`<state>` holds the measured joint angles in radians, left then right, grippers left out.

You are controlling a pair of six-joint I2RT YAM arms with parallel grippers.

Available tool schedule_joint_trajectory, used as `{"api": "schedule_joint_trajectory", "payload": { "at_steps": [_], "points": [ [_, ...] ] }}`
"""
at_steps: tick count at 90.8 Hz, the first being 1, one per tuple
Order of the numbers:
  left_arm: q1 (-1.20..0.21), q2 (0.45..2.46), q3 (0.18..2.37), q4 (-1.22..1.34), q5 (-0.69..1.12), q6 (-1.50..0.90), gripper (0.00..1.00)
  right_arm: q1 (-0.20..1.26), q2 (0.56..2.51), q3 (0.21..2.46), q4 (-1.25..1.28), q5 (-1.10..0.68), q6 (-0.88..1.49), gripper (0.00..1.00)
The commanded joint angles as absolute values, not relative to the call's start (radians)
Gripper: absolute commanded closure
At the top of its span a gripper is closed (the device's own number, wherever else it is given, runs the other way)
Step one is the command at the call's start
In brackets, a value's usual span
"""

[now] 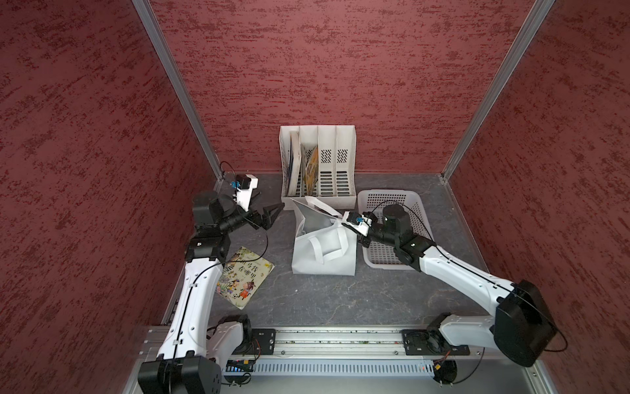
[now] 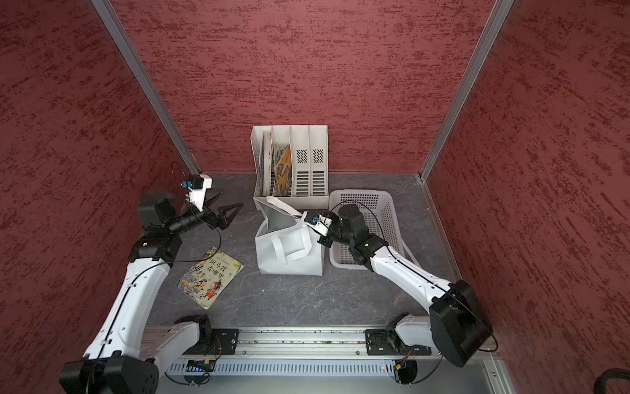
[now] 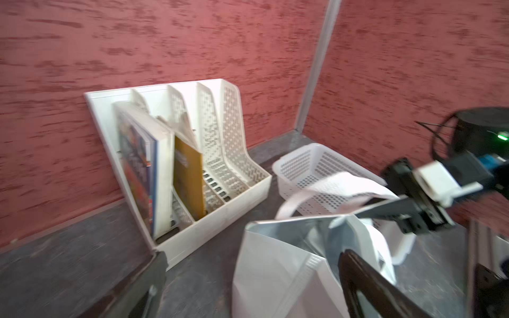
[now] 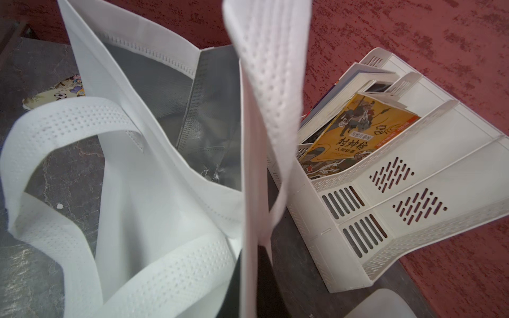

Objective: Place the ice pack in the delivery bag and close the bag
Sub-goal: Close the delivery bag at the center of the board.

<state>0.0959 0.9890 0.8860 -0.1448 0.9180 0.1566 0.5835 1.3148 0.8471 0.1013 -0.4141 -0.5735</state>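
At the delivery bag [image 1: 324, 259] rim, half-hidden right gripper [image 3: 358, 213] pinches fabric; left gripper [image 1: 275, 216] gapes.

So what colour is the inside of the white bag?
Shiny silver foil lines the boxy white fabric delivery bag; the right wrist view shows it best.

In the right wrist view the right gripper [image 4: 249, 280] shows only as dark slivers either side of the delivery bag [image 4: 154, 209] wall. The bag's floor is out of sight in both top views. The left wrist view is blurred, its lower edge cutting off the left gripper [image 3: 252, 257]. The right arm [image 1: 453, 269] covers part of the basket [image 1: 375, 199] by the worktop [image 1: 341, 300]'s right edge
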Motion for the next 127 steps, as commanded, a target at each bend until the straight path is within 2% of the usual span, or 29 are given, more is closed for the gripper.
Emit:
{"api": "schedule_joint_trajectory", "payload": {
  "at_steps": [1, 8, 14, 25, 38, 49, 62, 69, 74, 82, 92, 100, 103, 107, 110, 115, 124, 127],
  "points": [
    [0.04, 0.967, 0.789, -0.083, 1.119, 0.254, 0.0, 0.573, 1.333, 0.875, 0.042, -0.469, -0.526, 1.0],
    [-0.045, 0.951, 0.789, -0.252, 1.045, 0.433, 0.0, 0.568, 1.337, 0.881, 0.035, -0.47, -0.529, 1.0],
    [-0.113, 0.967, 0.801, -0.329, 0.939, 0.496, 0.0, 0.562, 1.338, 0.884, 0.033, -0.469, -0.526, 1.0],
    [-0.199, 1.011, 0.806, -0.338, 0.755, 0.514, 0.0, 0.556, 1.335, 0.884, 0.032, -0.469, -0.518, 1.0],
    [-0.211, 1.055, 0.806, -0.328, 0.729, 0.541, 0.02, 0.548, 1.326, 0.883, 0.028, -0.464, -0.512, 1.0],
    [-0.203, 1.108, 0.818, -0.343, 0.76, 0.586, 0.2, 0.547, 1.315, 0.872, 0.03, -0.479, -0.517, 0.99],
    [-0.132, 1.179, 0.841, -0.252, 0.908, 0.536, 0.56, 0.548, 1.3, 0.848, 0.052, -0.565, -0.554, 0.81],
    [-0.094, 1.231, 0.841, -0.158, 1.021, 0.471, 0.72, 0.547, 1.315, 0.869, 0.027, -0.61, -0.576, 0.71],
    [-0.079, 1.278, 0.849, -0.116, 1.085, 0.444, 0.8, 0.547, 1.334, 0.9, 0.004, -0.639, -0.588, 0.65],
    [-0.072, 1.361, 0.892, -0.142, 1.154, 0.451, 0.88, 0.547, 1.373, 0.941, -0.015, -0.661, -0.59, 0.64],
    [-0.065, 1.419, 0.931, -0.16, 1.205, 0.448, 0.89, 0.548, 1.407, 0.987, -0.037, -0.642, -0.579, 0.65],
    [-0.057, 1.432, 0.936, -0.14, 1.206, 0.448, 0.88, 0.549, 1.434, 1.024, -0.075, -0.603, -0.566, 0.73],
    [-0.051, 1.434, 0.937, -0.127, 1.206, 0.439, 0.88, 0.548, 1.443, 1.035, -0.09, -0.588, -0.562, 0.79],
    [-0.039, 1.438, 0.935, -0.096, 1.207, 0.42, 0.86, 0.549, 1.451, 1.043, -0.1, -0.563, -0.553, 0.94],
    [-0.026, 1.443, 0.928, -0.057, 1.204, 0.391, 0.84, 0.549, 1.448, 1.041, -0.098, -0.554, -0.549, 1.0],
    [-0.001, 1.451, 0.909, 0.038, 1.203, 0.324, 0.74, 0.549, 1.428, 1.02, -0.077, -0.551, -0.544, 1.0],
    [0.033, 1.466, 0.863, 0.219, 1.194, 0.191, 0.47, 0.546, 1.38, 0.957, -0.04, -0.617, -0.56, 1.0],
    [0.035, 1.471, 0.86, 0.25, 1.195, 0.176, 0.41, 0.546, 1.368, 0.944, -0.039, -0.641, -0.567, 1.0]
  ]
}}
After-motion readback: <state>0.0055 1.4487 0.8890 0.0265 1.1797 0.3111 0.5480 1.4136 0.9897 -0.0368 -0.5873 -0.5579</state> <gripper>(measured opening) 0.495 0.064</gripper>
